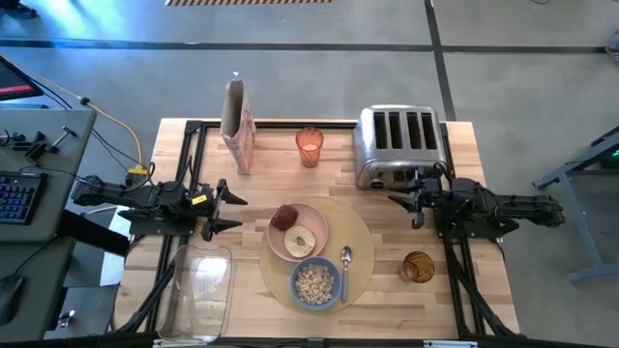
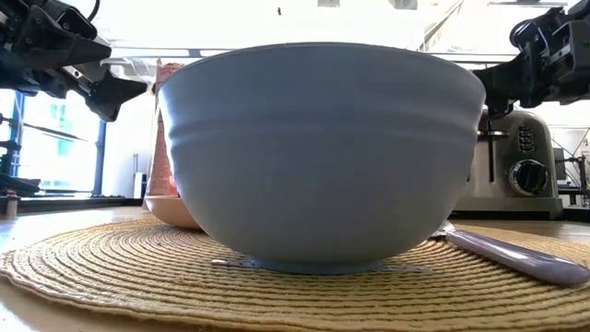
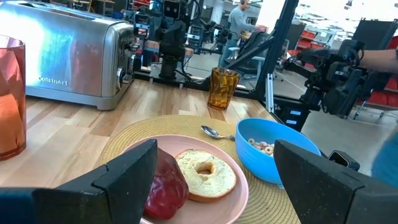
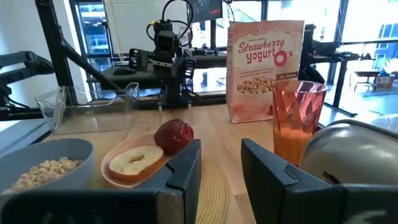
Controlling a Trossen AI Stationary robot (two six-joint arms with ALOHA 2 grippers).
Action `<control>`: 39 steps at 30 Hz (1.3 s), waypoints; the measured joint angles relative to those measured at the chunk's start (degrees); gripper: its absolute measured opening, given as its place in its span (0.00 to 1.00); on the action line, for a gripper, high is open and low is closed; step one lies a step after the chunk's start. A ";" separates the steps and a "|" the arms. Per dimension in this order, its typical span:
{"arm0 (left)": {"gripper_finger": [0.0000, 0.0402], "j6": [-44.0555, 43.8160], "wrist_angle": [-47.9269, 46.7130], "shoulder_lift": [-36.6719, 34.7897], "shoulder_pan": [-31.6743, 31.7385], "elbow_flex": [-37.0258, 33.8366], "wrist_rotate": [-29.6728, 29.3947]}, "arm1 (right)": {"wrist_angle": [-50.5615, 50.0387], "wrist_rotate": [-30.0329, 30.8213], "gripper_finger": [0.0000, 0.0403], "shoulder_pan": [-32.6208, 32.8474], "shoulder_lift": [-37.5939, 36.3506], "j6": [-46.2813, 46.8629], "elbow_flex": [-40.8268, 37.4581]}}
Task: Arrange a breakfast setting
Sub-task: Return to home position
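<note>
bowl (image 2: 323, 157) on placemat (image 2: 92, 267) | bagel (image 1: 300, 242), apple (image 1: 283, 217) on plate (image 1: 320, 223) | left hand (image 1: 235, 213) spread, right hand (image 1: 402, 208) part open

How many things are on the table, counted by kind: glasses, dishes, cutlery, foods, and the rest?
Glasses: 2 (amber glass, orange glass)
Dishes: 2 (pink plate, blue bowl)
Cutlery: 1 (metal spoon)
Foods: 3 (red apple, bagel half, cereal)
Rest: 4 (placemat, toaster, cereal box, clear container)
Total: 12

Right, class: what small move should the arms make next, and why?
Probably draw the left claw and right claw back to rest: both are empty, apple and bagel sit on the plate, bowl and spoon on the placemat.
</note>
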 joint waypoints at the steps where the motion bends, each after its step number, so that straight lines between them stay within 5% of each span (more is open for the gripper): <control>1: 0.77 0.00 0.02 0.00 -0.01 0.00 0.00 | 0.02 -0.02 0.25 -0.02 0.04 0.26 0.00; 39: 0.77 -0.02 0.02 0.00 0.00 0.00 -0.01 | -0.02 -0.19 0.25 -0.02 0.13 6.19 -0.05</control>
